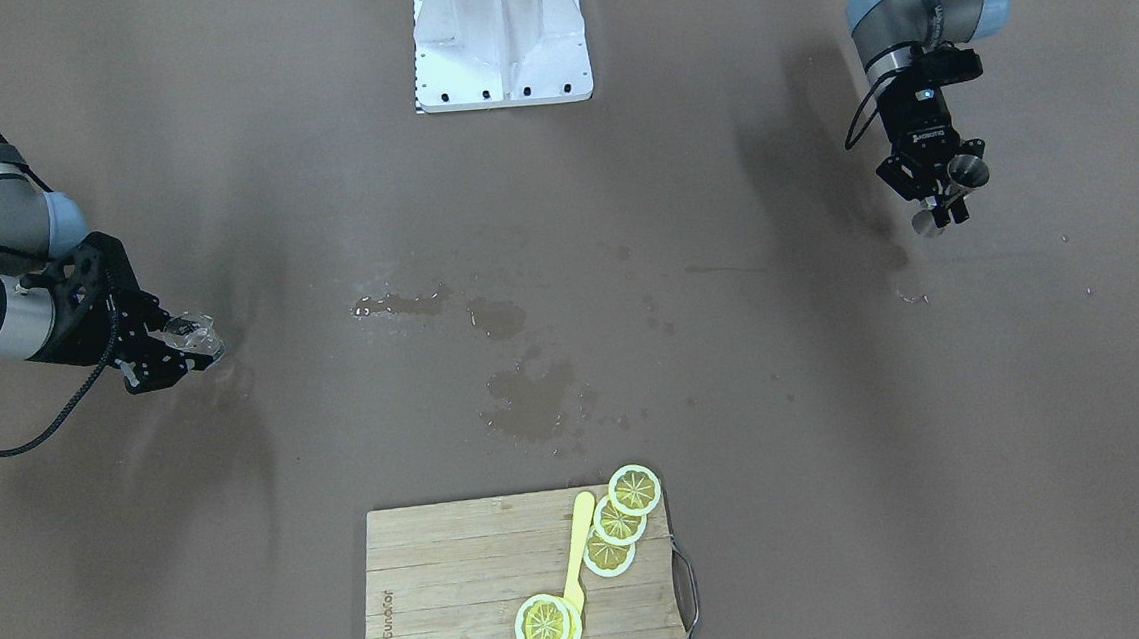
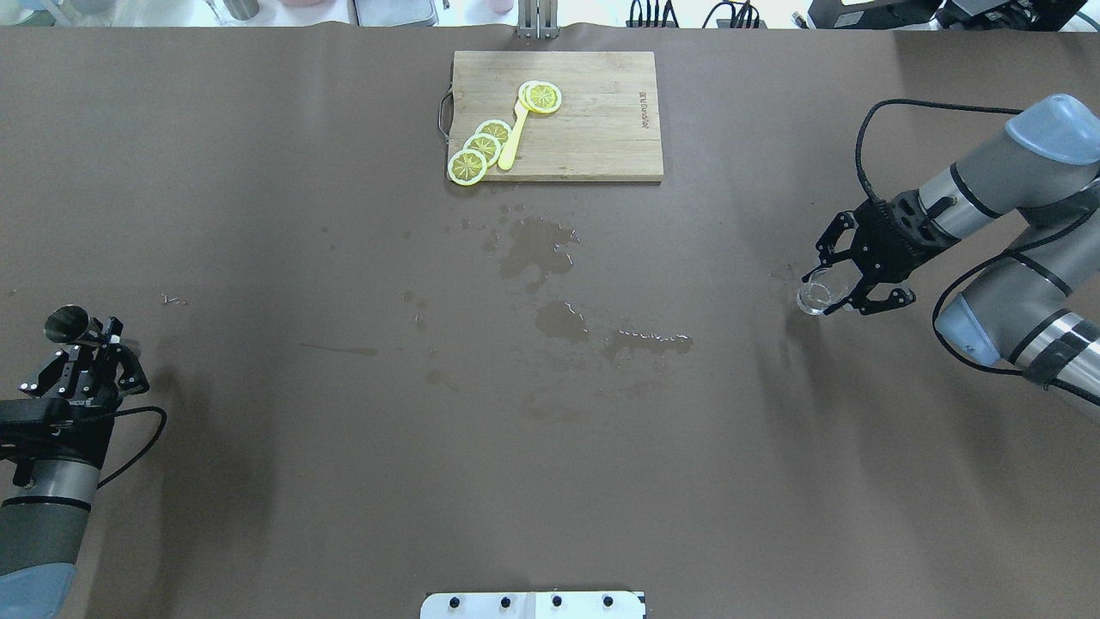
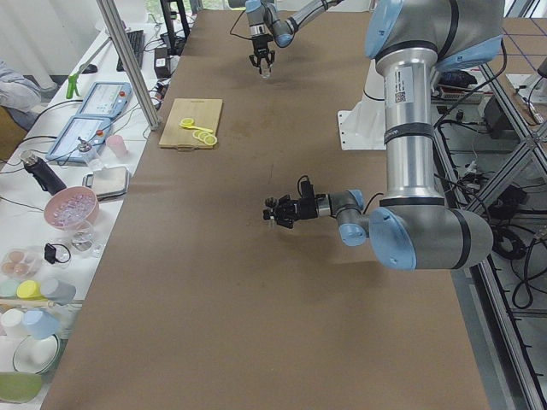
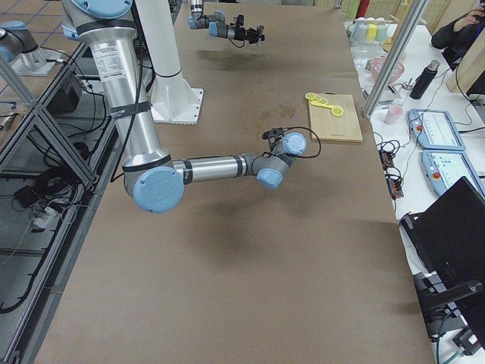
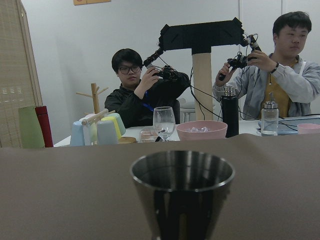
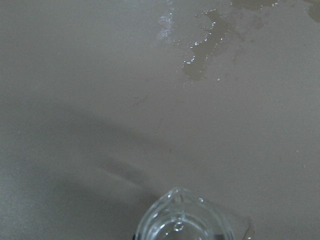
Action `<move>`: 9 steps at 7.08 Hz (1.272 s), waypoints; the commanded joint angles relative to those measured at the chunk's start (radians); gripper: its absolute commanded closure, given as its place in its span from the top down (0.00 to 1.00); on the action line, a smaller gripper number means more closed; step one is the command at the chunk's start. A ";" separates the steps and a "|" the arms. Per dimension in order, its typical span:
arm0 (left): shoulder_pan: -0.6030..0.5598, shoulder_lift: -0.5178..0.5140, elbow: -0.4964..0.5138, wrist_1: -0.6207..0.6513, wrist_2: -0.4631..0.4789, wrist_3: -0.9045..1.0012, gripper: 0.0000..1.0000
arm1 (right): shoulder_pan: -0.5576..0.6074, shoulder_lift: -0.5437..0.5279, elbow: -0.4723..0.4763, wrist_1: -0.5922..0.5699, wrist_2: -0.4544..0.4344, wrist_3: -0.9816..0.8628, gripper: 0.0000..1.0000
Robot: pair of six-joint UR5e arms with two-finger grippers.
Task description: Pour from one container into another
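Steel jigger (image 2: 69, 321) sits clamped at its waist in the left tool (image 2: 96, 340), at the far left edge of the overhead view, below the middle. The left wrist view shows it upright, mouth up. At the right of the overhead view, around mid-height, the right tool (image 2: 829, 291) is closed around a clear glass (image 2: 810, 297). The two containers are well apart. Between them, wet patches (image 2: 537, 254) darken the brown surface (image 2: 344, 473). At top centre a wooden cutting board (image 2: 601, 129) carries lemon slices (image 2: 483, 146) and a yellow utensil (image 2: 510, 148).
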 commanded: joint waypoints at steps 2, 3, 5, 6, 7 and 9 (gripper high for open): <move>0.019 -0.023 0.026 0.006 -0.002 -0.033 0.02 | -0.010 0.000 -0.002 0.000 -0.011 0.002 0.00; 0.025 -0.023 0.030 0.004 -0.002 -0.082 0.02 | -0.013 0.000 -0.002 -0.001 -0.019 0.002 0.00; 0.041 -0.024 0.035 0.008 0.000 -0.110 0.14 | -0.017 0.000 -0.002 0.000 -0.022 0.028 0.00; 0.042 -0.023 0.037 0.008 -0.002 -0.110 0.23 | -0.018 0.000 0.000 0.000 -0.025 0.032 0.00; 0.044 -0.023 0.037 0.008 -0.005 -0.110 0.36 | -0.018 0.000 0.000 0.000 -0.028 0.049 0.08; 0.056 -0.023 0.035 0.008 -0.003 -0.110 0.99 | -0.021 0.000 0.000 0.000 -0.028 0.060 0.50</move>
